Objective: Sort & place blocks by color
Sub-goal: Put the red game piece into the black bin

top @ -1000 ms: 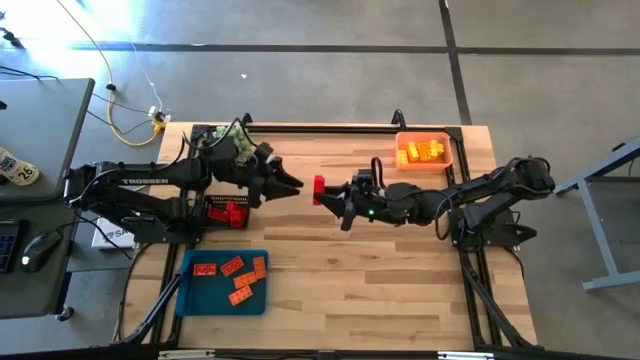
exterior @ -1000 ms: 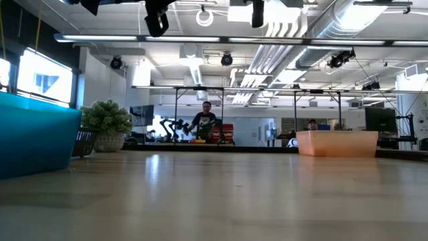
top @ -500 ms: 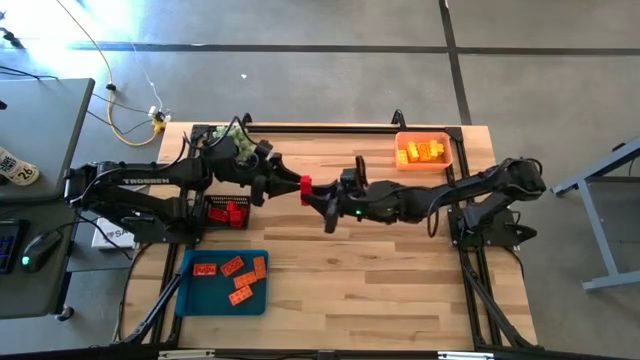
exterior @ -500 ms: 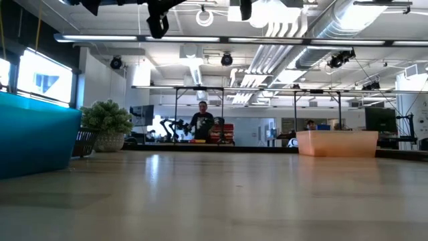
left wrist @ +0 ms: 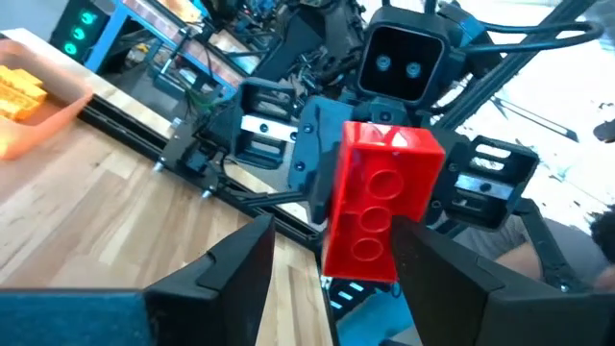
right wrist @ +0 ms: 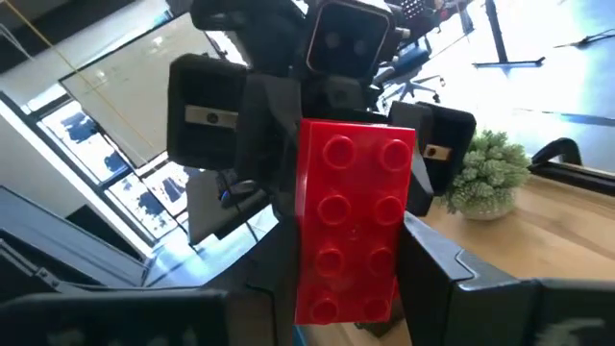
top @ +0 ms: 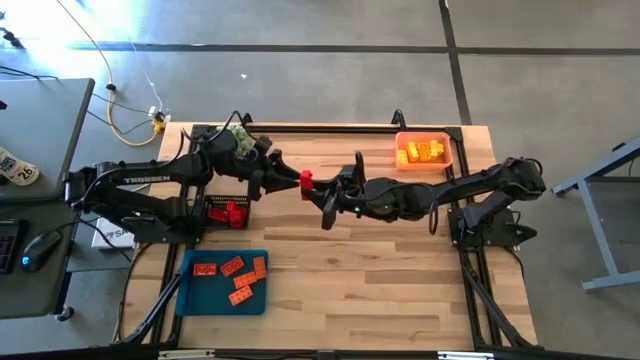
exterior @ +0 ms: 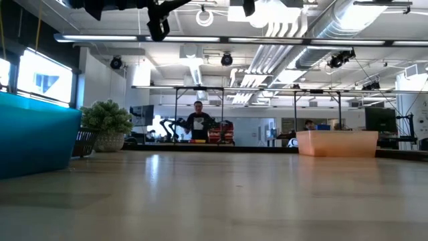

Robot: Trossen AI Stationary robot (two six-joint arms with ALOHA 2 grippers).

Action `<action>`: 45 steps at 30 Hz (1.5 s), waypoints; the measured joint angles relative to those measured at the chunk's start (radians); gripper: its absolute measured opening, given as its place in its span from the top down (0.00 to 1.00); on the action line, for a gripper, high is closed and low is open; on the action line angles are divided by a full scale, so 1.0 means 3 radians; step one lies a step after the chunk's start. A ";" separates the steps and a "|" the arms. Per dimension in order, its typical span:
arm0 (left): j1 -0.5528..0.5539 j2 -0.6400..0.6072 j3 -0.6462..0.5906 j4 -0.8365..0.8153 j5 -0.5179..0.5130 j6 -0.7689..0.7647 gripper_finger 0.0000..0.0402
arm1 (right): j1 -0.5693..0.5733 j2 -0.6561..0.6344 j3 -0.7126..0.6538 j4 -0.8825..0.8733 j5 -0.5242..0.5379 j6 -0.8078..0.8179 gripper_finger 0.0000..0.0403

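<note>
A red block (top: 305, 183) hangs high over the middle of the table, between my two grippers, which face each other. My right gripper (top: 314, 189) is shut on it, coming from the table's right. My left gripper (top: 291, 181) is open. Its two fingers (left wrist: 252, 258) stand on either side of the block (left wrist: 382, 197), and I see no touch. The right wrist view shows the block's studded face (right wrist: 354, 207) with the left gripper behind it. Several orange-red blocks (top: 232, 275) lie in a blue tray (top: 190, 300). Yellow blocks (top: 422, 151) lie in an orange tray (top: 445, 160). My right gripper pinches the red block by its two long sides (right wrist: 309, 288) between its two fingers. The fingers lie level and come from the table's right. The block is lifted clear of the table, and its underside faces my left gripper.
A black basket with red blocks (top: 228, 212) stands under my left arm. A green spiky plant ball (top: 238, 138) sits at the far left. In the low view the blue tray (exterior: 33, 137) is at the left and the orange tray (exterior: 338, 142) at the right.
My right gripper has carried the red block toward the table's left and a little up, rolling somewhat, until the block came between my left gripper's fingers. My left gripper has hardly moved.
</note>
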 joint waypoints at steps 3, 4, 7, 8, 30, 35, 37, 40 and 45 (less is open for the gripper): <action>0.0047 0.0000 0.0000 0.0003 0.0032 -0.0019 0.48 | -0.0011 -0.0004 0.0000 -0.0016 0.0053 0.0001 0.73; 0.0056 0.0000 0.0000 0.0003 0.0081 -0.0026 0.47 | -0.0022 -0.0004 0.0000 -0.0024 0.0052 0.0011 0.73; 0.0048 0.0000 0.0000 0.0022 0.0175 0.0007 0.45 | -0.0078 -0.0004 0.0001 -0.0114 0.0046 0.0196 0.73; 0.0042 0.0000 0.0000 0.0032 0.0174 0.0033 0.44 | -0.0094 -0.0004 0.0001 -0.0155 0.0018 0.0237 0.73; 0.0028 0.0125 0.0004 0.0197 -0.0097 -0.0032 0.44 | -0.0075 -0.0004 0.0000 -0.0180 -0.0237 0.0417 0.73; 0.0032 0.0153 0.0004 0.0450 -0.0052 0.0073 0.44 | -0.0128 -0.0004 0.0000 -0.0293 -0.0333 0.0493 0.73; 0.0032 0.0164 0.0004 0.0523 -0.0048 0.0059 0.44 | -0.0150 -0.0004 0.0000 -0.0272 -0.0337 0.0499 0.73; 0.0038 0.0187 0.0004 0.0517 -0.0030 0.0033 0.44 | -0.0153 -0.0004 0.0000 -0.0284 -0.0311 0.0456 0.73; 0.0032 0.0284 0.0003 0.0506 0.0165 -0.0018 0.44 | -0.0153 -0.0004 0.0000 -0.0276 -0.0309 0.0445 0.73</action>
